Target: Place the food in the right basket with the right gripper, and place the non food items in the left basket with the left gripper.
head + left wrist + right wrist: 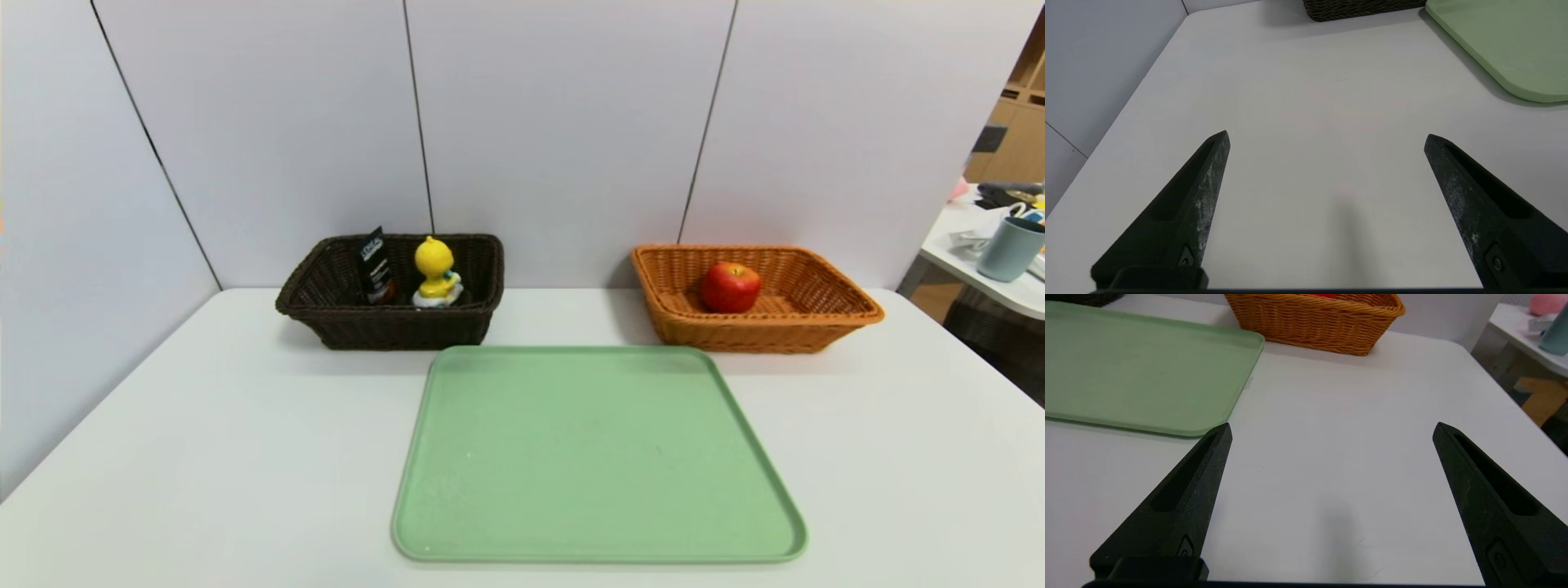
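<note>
Sorting looks finished, with both arms idle over the table

You appear to be at the close of the job. The apple (731,287) sits in the orange basket (755,336) on your right, and the duck toy (436,269) and the dark tube (375,269) are in the dark brown basket (400,333) on your left. The duck is upright; the tube leans, its upper end poking above the rim. You can see nothing on the green tray (596,457), so no item there calls for a pick. If a further non-food thing lies low in the dark basket, you cannot tell from here. Your next move, as I judge it, is simply to keep both arms clear of the baskets and end the run, after a quick look that nothing was missed.

As for pose, your left gripper (1327,136) is over the bare table (1331,102) to the left of the tray, pointing forward and down, its two fingers wide apart with nothing between them. Your right gripper (1333,428) matches it on the other side, above the table just beyond the tray's right side, fingers likewise spread and empty. Neither one shows in the head view.
</note>
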Available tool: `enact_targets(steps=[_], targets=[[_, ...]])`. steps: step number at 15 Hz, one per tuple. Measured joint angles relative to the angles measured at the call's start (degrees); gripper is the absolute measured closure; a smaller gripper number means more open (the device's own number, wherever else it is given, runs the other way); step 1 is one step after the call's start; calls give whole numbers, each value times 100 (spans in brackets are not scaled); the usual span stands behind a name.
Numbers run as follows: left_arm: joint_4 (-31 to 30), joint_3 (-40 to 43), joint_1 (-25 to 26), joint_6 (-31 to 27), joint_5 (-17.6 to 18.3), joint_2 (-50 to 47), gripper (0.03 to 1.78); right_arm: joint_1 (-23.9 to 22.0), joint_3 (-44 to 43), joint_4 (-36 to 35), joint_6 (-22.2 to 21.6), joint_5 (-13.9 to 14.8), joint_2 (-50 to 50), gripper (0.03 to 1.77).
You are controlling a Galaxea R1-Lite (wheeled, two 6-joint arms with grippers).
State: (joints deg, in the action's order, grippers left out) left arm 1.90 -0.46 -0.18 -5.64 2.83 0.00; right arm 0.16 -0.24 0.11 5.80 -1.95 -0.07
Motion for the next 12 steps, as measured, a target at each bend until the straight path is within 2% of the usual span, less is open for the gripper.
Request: enact_targets(steps=[1,2,12], targets=[[-1,0,0,59,-13,0,12,0,9,2,-241,17,0,11],[-1,0,0,94,-38,0,12,0,13,5,-291,20,0,11],[-6,2,0,121,-63,0,12,0,15,7,-352,46,0,11]])
